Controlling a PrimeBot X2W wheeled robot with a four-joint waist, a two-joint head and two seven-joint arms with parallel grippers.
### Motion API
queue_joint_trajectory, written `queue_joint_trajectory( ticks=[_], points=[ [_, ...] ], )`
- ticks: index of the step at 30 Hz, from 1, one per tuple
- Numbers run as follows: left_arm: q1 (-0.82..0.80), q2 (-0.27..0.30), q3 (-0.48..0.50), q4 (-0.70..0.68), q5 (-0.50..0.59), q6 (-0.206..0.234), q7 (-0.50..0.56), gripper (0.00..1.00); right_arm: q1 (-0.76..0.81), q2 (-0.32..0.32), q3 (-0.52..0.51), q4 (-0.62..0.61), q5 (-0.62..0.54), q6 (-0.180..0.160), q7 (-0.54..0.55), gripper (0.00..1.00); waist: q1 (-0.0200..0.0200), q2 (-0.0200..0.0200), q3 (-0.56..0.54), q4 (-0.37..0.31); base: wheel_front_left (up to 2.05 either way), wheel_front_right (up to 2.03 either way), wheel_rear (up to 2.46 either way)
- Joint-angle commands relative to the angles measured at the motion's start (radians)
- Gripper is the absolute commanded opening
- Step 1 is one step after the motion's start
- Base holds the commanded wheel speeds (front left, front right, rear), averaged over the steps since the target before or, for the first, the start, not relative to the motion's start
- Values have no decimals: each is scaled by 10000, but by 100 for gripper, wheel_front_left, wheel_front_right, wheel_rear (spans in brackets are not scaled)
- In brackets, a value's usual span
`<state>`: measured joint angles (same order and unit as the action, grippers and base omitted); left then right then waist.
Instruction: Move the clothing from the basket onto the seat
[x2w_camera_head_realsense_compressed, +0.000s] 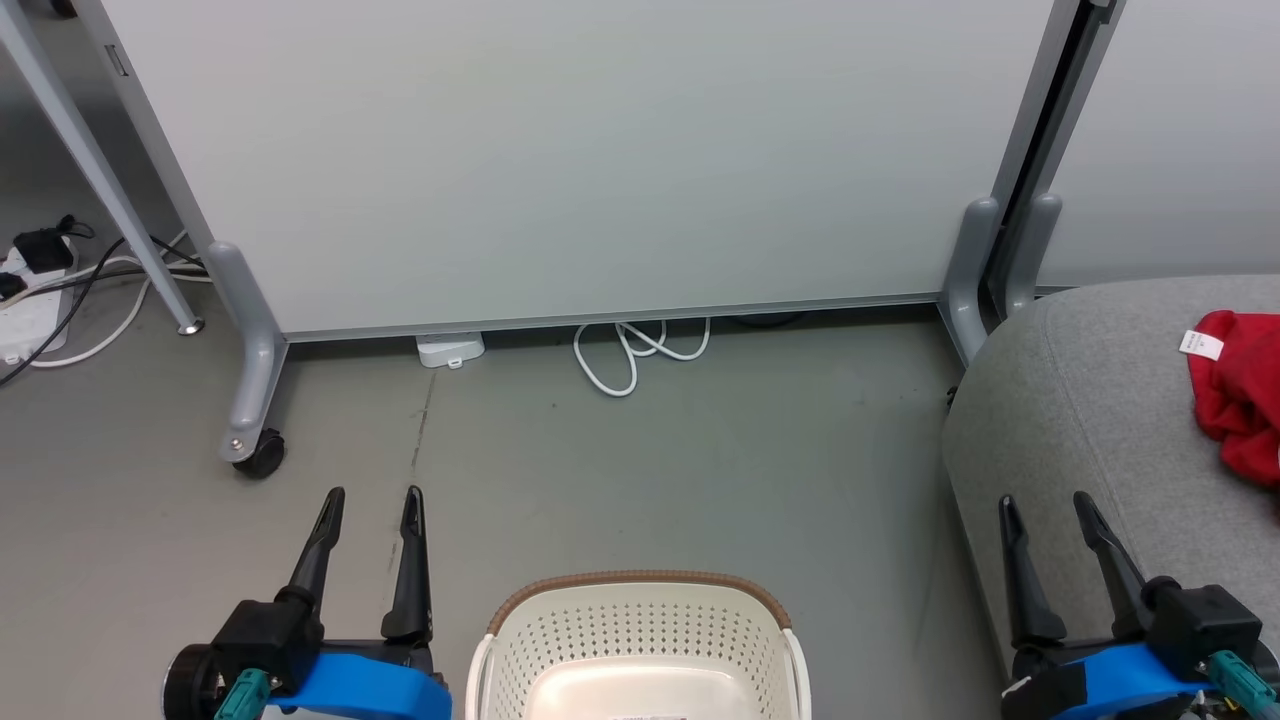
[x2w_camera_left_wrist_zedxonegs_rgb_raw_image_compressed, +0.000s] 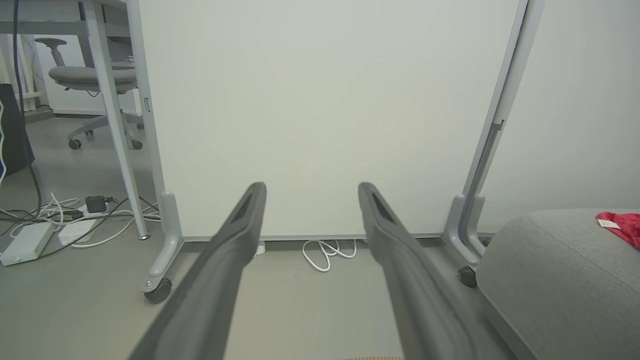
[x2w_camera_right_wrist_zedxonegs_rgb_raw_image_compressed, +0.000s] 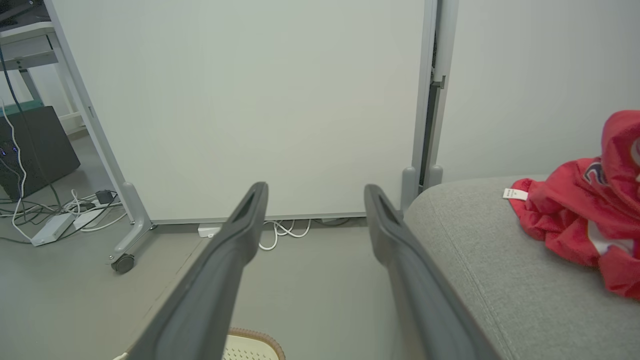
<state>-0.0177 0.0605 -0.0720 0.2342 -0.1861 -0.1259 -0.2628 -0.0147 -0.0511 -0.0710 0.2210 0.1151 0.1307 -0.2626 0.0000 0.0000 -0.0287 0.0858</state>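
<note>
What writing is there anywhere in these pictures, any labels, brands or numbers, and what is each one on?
No text here can be read.
White tag on the clothing, which lies on the seat: print too small to read.
Dark print on the clothing, right wrist view: crumpled, only a fragment, unreadable.
Label inside the basket: cut off at the picture's edge, unreadable.
</note>
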Motion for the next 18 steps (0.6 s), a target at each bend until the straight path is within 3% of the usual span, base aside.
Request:
queue_joint_trajectory(
  ticks=[1, 18],
  points=[
    [71, -12, -9, 24, -45, -69, -28, 100, 156, 9, -15, 27, 93, 1, -33, 100, 0, 0, 3, -12, 0, 0, 0],
    [150, 83, -214, 116, -253, -47, -28, 100, 265, 10, 76, 111, 376, 1, -33, 100, 0, 0, -59, -89, 0, 0, 0]
  ],
)
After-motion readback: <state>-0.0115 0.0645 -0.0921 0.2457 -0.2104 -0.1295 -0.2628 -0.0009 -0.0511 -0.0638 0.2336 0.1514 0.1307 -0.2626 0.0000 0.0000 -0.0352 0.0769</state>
